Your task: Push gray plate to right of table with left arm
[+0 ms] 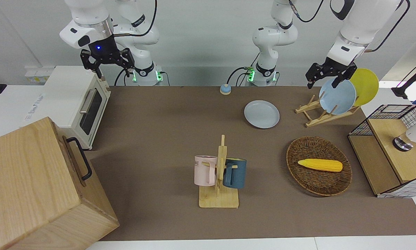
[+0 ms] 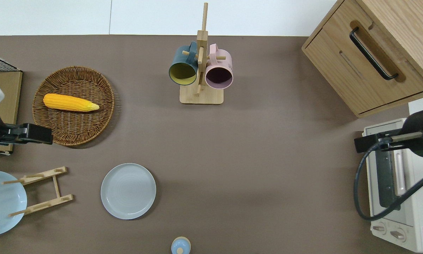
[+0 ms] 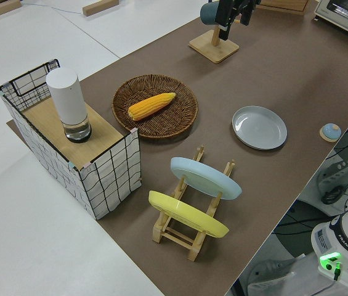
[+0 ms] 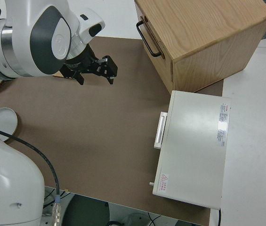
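Across the whole scene runs the table (image 1: 180, 114), brown cover, white edges. At the right arm's end sit a wooden cabinet (image 1: 34, 187) with a black handle and, nearer to the robots, a white toaster oven (image 1: 76, 100). At the left arm's end stands a wire-and-wood rack (image 1: 388, 149) carrying a white cylinder (image 3: 68, 103).

Wicker tray (image 2: 73, 106) holds one corn cob (image 2: 70, 102); it lies farther from the robots than the gray plate. Mug stand (image 2: 201, 70) near the table's middle, farther out still, carries a dark blue mug (image 2: 183, 68) and a pink mug (image 2: 218, 72).

Gray plate (image 2: 128, 191) lies flat on the table, untouched, between the wooden plate rack (image 2: 43, 190) and the table's middle. That rack holds a sky-blue plate (image 1: 337, 96) and a yellow plate (image 1: 365, 86) on edge. A small blue-topped knob (image 1: 225, 89) sits near the edge closest to the robots.

Left gripper (image 1: 327, 74) is raised, over the left arm's end of the table by the wicker tray in the overhead view; fingers appear parted, holding nothing, though the angle is poor. Right arm parked; right gripper (image 1: 107, 59) empty with its fingers spread.
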Robot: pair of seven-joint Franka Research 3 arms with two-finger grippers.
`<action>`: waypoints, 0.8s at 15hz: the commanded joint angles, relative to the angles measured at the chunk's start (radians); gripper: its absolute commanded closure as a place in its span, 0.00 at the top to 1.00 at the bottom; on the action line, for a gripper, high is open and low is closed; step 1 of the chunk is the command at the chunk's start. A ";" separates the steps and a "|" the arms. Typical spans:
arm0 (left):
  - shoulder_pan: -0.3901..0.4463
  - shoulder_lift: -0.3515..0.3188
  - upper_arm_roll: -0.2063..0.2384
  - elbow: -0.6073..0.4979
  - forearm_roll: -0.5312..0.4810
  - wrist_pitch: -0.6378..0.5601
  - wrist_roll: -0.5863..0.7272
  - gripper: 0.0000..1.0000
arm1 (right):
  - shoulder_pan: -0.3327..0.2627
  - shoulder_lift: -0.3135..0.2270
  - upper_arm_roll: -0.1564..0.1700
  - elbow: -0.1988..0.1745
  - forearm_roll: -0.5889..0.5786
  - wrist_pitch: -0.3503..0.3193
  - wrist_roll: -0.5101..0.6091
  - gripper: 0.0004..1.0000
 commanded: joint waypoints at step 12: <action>0.016 0.011 -0.015 0.013 -0.001 -0.039 0.002 1.00 | -0.007 -0.007 0.003 -0.004 0.001 -0.007 -0.015 1.00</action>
